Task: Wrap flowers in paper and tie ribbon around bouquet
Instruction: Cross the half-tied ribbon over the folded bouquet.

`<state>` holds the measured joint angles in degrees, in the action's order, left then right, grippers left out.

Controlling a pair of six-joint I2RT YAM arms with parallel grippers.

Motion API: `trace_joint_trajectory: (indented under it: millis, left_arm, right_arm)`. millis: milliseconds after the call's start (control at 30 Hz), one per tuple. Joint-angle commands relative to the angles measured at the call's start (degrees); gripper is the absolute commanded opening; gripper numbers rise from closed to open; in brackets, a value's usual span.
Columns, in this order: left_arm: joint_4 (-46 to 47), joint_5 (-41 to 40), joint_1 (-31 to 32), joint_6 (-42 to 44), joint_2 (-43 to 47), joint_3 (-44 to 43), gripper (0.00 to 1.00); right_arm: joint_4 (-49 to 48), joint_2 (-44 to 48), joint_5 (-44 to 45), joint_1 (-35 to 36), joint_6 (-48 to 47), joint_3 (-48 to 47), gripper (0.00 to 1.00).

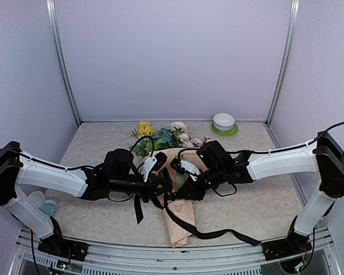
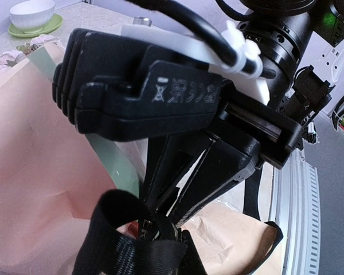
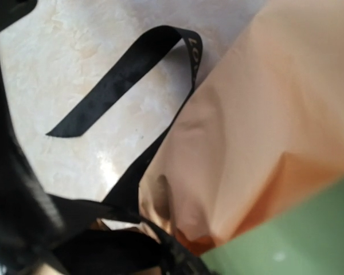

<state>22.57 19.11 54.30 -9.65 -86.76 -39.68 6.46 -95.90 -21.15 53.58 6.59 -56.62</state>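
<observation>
Lying along the middle of the table [image 1: 264,200], the bouquet [image 1: 180,220] has its flowers [image 1: 163,137] at the far end and its narrow foot toward the near edge. Both arms reach in from left and right and meet over its waist. The paper [image 3: 264,114] is already rolled into a peach cone with a green strip showing, so wrapping looks done and tying is the step in hand. The ribbon [image 1: 218,234] crosses the waist. One long tail trails to the near right and a shorter one hangs at the near left.

The left gripper [image 1: 163,184] is clenched, seemingly on a ribbon loop at the waist. The right gripper [image 2: 163,220] has its fingers angled together down at that same bunch of ribbon. Whether they pinch it or only stand against it, I cannot tell.

No finished knot shows. The next move likely calls for one tail held taut while the other is drawn through, without sliding the floppy ribbon off the cone.
</observation>
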Motion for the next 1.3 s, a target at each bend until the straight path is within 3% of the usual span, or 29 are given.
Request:
trace_joint_trajectory:
  millis: [0,467,600,700,800,967,1267]
  left_arm:
    - [-0.11,0.91,-0.43,0.22,-0.58,-1.54,0.0]
    - [-0.31,0.57,-0.44,0.24,0.01,-0.84,0.0]
    - [-0.35,0.7,-0.51,0.25,-0.07,-0.98,0.0]
    - [-0.37,0.62,-0.51,0.2,-0.03,-0.93,0.0]
    - [-0.36,0.37,-0.51,0.16,0.03,-0.84,0.0]
    - [-0.5,0.02,-0.86,-0.19,-0.25,-0.92,0.0]
    - [-0.76,-0.02,-1.09,-0.38,-0.68,-1.14,0.0]
  right_arm:
    - [0.4,-0.03,0.76,-0.25,-0.45,0.8,0.3]
    - [1.43,0.1,5.51,-0.4,-0.73,1.71,0.38]
    - [1.46,0.28,4.68,-0.41,-0.66,1.86,0.31]
    - [1.85,0.58,4.23,-0.43,-0.7,2.14,0.32]
    - [1.56,1.63,3.86,-0.45,-0.62,2.67,0.16]
    - [3.19,2.73,3.54,-0.5,-0.99,2.58,0.01]
    - [1.0,8.66,0.47,-0.58,0.15,4.02,0.0]
